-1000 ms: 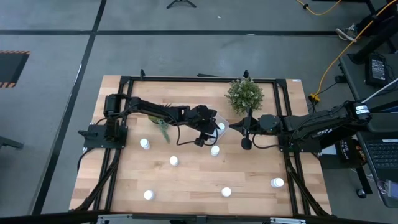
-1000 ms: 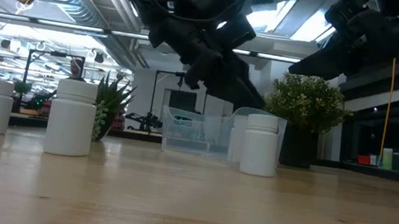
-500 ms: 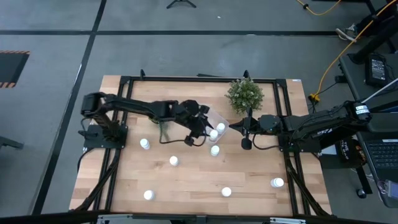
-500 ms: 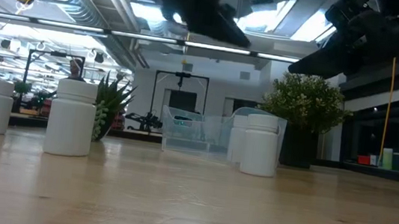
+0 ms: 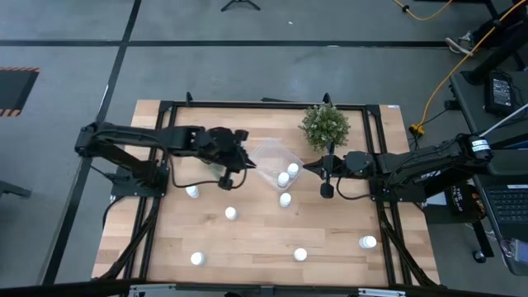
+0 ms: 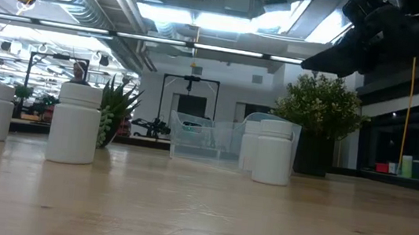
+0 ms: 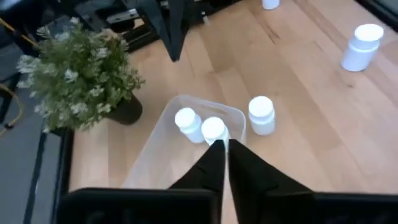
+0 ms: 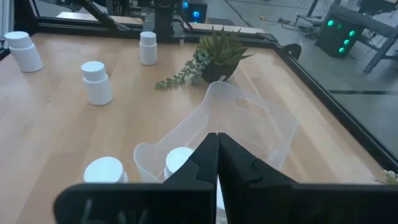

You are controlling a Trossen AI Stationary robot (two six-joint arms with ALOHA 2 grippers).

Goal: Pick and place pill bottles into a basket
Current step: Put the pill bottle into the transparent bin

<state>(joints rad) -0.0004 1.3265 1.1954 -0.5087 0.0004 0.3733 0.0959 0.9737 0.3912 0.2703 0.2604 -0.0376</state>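
The basket (image 5: 268, 153) is a clear tub standing mid-table, in front of the bushy plant (image 5: 324, 125). Two pill bottles (image 7: 186, 122) (image 7: 213, 129) stand in it, and a third (image 7: 261, 114) stands on the wood just outside its near wall. More pill bottles stand about the table (image 5: 192, 190) (image 5: 231, 213) (image 5: 300, 254) (image 5: 368, 242). My left gripper (image 7: 222, 145) is shut on nothing and hangs above the table to the left of the basket (image 5: 247, 163). My right gripper (image 8: 216, 139) is shut on nothing and hangs at the basket's right side (image 5: 308, 167).
A small trailing succulent in a pot (image 8: 214, 53) stands left of the basket, under my left arm. A black frame (image 5: 247, 105) runs round the table. One more pill bottle (image 5: 196, 258) stands near the front edge, with open wood around it.
My left gripper has drawn back from over the basket toward the table's left edge and has risen to the top edge of the low view. Where it stood, a second pill bottle now shows inside the basket. My right arm has kept still.
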